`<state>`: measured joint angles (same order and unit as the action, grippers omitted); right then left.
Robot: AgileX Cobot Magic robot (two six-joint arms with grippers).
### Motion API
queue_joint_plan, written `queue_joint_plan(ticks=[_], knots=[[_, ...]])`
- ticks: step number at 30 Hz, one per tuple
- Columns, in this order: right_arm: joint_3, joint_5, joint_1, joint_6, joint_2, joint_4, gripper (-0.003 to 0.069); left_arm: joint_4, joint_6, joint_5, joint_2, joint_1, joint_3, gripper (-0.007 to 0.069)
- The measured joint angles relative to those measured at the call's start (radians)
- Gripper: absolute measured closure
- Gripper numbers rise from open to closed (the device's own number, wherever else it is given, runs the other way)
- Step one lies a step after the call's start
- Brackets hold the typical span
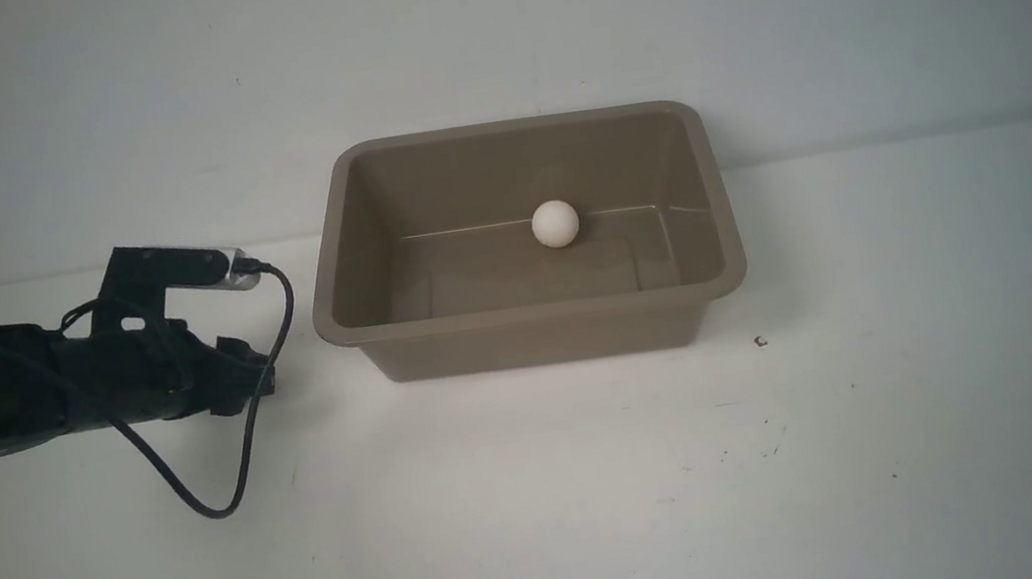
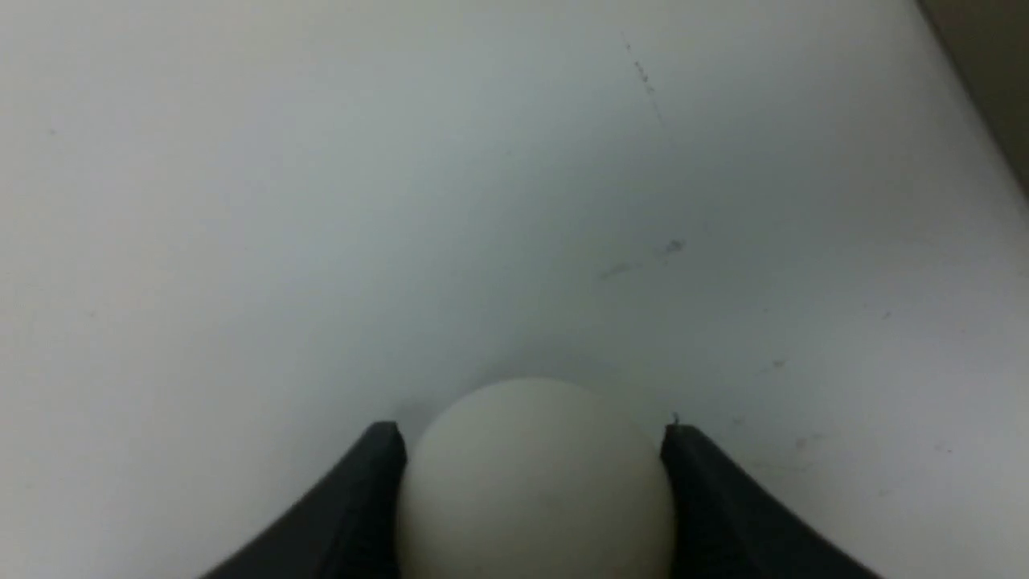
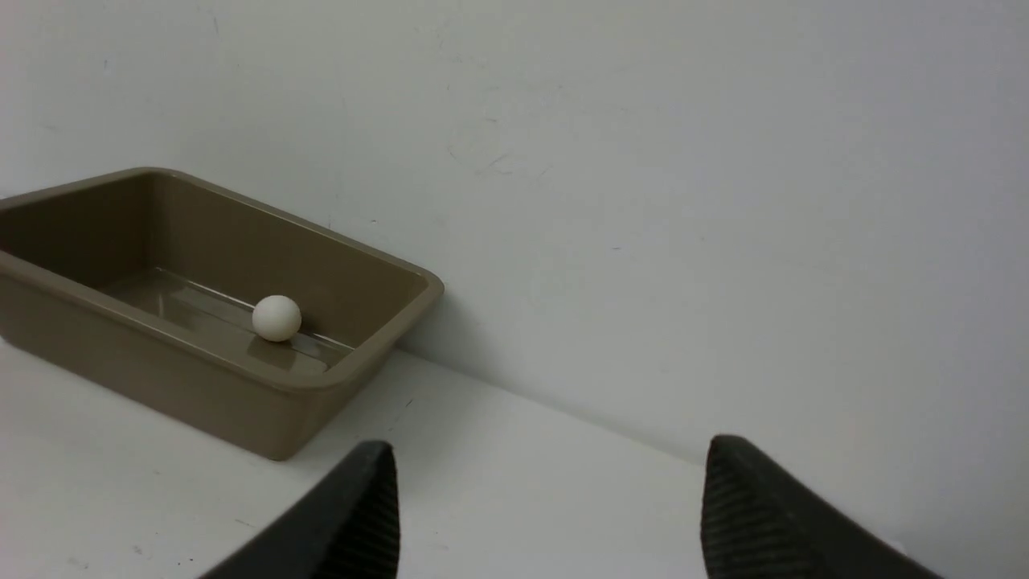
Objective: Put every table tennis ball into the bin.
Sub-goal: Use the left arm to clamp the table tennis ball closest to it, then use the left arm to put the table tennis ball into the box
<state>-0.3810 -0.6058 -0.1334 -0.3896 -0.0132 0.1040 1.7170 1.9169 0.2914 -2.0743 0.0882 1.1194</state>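
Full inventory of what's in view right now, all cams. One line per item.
ball in the bin: 1, white, on the bin floor near its far wall
ball at the left claw: 1, white, left of the bin, between the claw's fingers
bin: 1, grey-brown, mid-table, close to the wall
table: 1, white, under everything
wall: 1, white, behind the bin
dark speck: 1, on the table off the bin's front right corner
cable: 1, black, looping down from the left arm
left arm: 1, black, low, left of the bin
left claw: 1, black, closed on its ball
right claw: 1, black, open, empty
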Motion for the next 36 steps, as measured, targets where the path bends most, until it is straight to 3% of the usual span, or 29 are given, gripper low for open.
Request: queue_joint_plan(ticks=[8, 17, 25, 29, 32, 36], knots=[[0.000, 0.000, 0.000, 0.000, 0.000, 0.004, 0.0197, -0.002, 0.005, 0.090, 0.216, 0.000, 0.001, 0.0272], [0.000, 0.001, 0.000, 0.000, 0.000, 0.022, 0.0197, -0.014, 0.023, 0.415, 0.298, -0.055, 0.025, 0.0272], [0.000, 0.002, 0.000, 0.002, 0.000, 0.022, 0.0197, -0.022, 0.141, 0.387, 0.198, -0.170, 0.091, 0.0272], [0.000, 0.003, 0.000, 0.002, 0.000, 0.022, 0.0197, -0.023, 0.284, 0.355, 0.106, -0.228, 0.162, 0.0272], [0.000, 0.004, 0.000, 0.000, 0.000, 0.022, 0.0197, -0.024, 0.275, 0.311, 0.068, -0.241, 0.203, 0.0226], [0.000, 0.008, 0.000, -0.032, 0.000, 0.022, 0.0197, -0.024, 0.142, 0.203, 0.072, -0.240, 0.220, 0.0147]])
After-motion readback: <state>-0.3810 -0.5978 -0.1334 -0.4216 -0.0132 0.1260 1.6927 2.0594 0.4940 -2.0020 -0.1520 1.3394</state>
